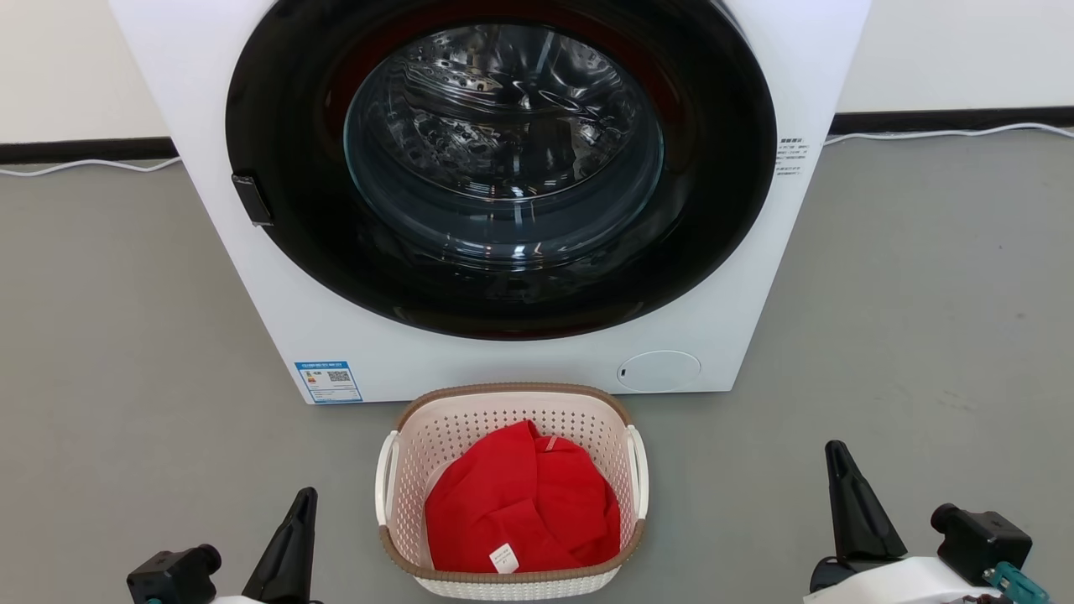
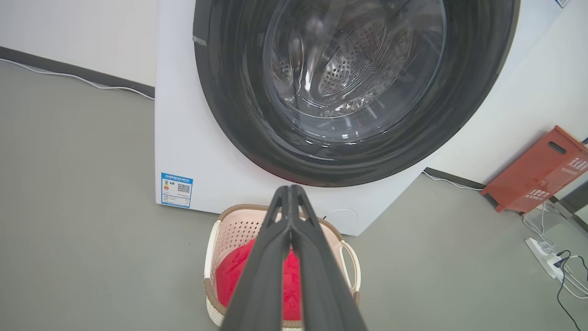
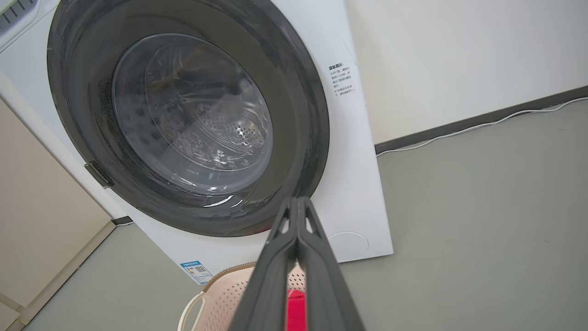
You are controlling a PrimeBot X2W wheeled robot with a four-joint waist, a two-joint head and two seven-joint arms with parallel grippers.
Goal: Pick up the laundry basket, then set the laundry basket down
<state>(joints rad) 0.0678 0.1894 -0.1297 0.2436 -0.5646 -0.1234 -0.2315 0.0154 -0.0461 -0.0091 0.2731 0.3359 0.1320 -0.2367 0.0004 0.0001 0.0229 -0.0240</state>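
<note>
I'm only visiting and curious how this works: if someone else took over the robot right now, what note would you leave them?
Left gripper: shut, empty, to the left of the laundry basket, not touching it.
Right gripper: shut, empty, to the basket's right, well apart from it.
Laundry basket: upright on the grey floor, just in front of the washing machine, with a red cloth inside.
Done: nothing yet; the basket is not lifted.
Left: probably open both grippers, take the white side handles, lift the basket, then set it down.
</note>
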